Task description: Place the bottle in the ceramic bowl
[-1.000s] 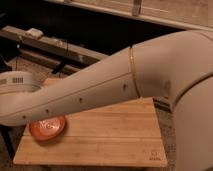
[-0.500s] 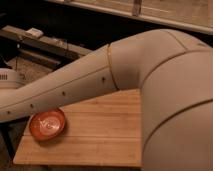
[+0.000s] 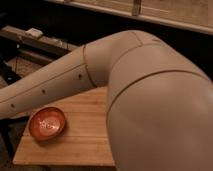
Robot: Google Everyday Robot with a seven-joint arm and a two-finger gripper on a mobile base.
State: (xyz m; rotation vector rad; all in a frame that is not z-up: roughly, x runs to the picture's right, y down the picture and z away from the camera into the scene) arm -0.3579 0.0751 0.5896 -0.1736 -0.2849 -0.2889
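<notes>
One ceramic bowl (image 3: pixel 47 123), orange-red with a pale mark at its centre, sits on one wooden tabletop (image 3: pixel 80 140). One robot arm (image 3: pixel 125 90) crosses the view in pale, rounded segments. The gripper lies beyond the left edge of the view, and no bottle can be counted here.

We see a light wooden table (image 3: pixel 80 142) with visible plank seams, warmly lit against a dark room. Behind it a dark shelf (image 3: pixel 35 42) runs along the left, carrying a small pale object (image 3: pixel 34 32). Across the top stretches a pale ledge (image 3: pixel 165 17).
</notes>
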